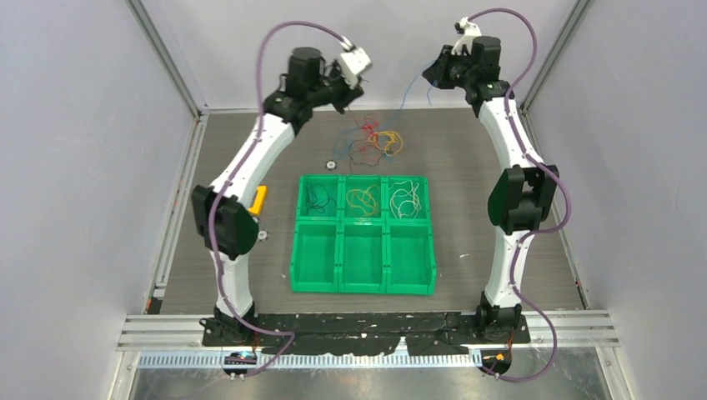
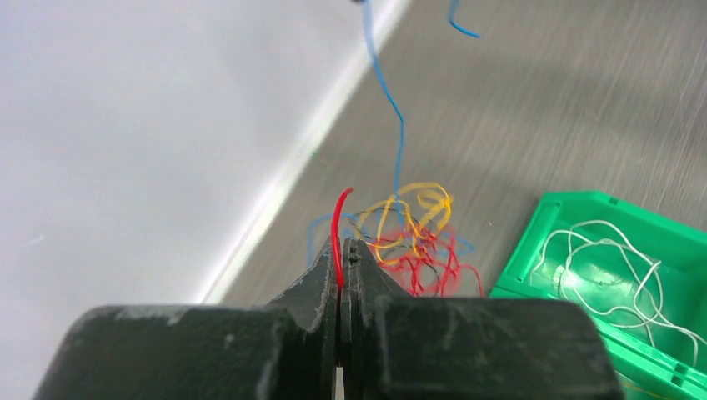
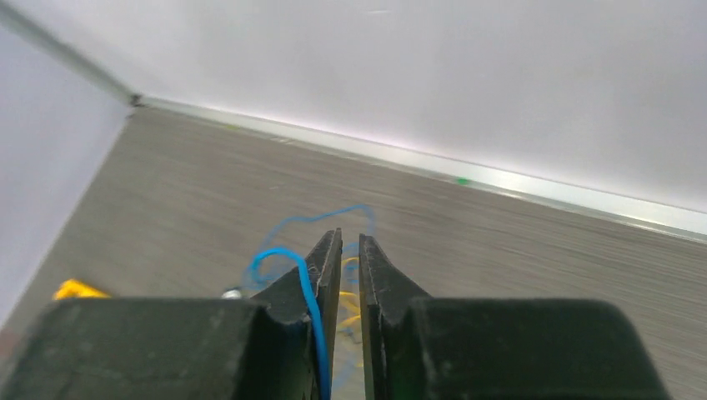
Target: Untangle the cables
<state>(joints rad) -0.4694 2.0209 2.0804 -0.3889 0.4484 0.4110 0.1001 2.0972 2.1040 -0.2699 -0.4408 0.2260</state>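
A tangle of thin cables point(image 1: 375, 143) in red, yellow-orange, blue and black lies on the table behind the green tray point(image 1: 295, 243). My left gripper point(image 1: 353, 90) hangs above the tangle's left side. In the left wrist view it point(image 2: 343, 248) is shut on a red cable point(image 2: 336, 223), whose end sticks up past the tips. The tangle point(image 2: 421, 242) lies beyond it. A blue cable point(image 2: 399, 142) rises from the tangle to my right gripper point(image 1: 430, 75). In the right wrist view that gripper's point(image 3: 350, 237) jaws stand a narrow gap apart, and the blue cable point(image 3: 307, 279) drapes over the left finger.
The tray's back row holds a black cable point(image 1: 318, 198), a yellow one point(image 1: 363, 199) and a white one point(image 1: 405, 198); its front row shows nothing inside. A small white disc point(image 1: 331, 164) lies behind the tray. A yellow object point(image 1: 259, 200) lies by the left arm.
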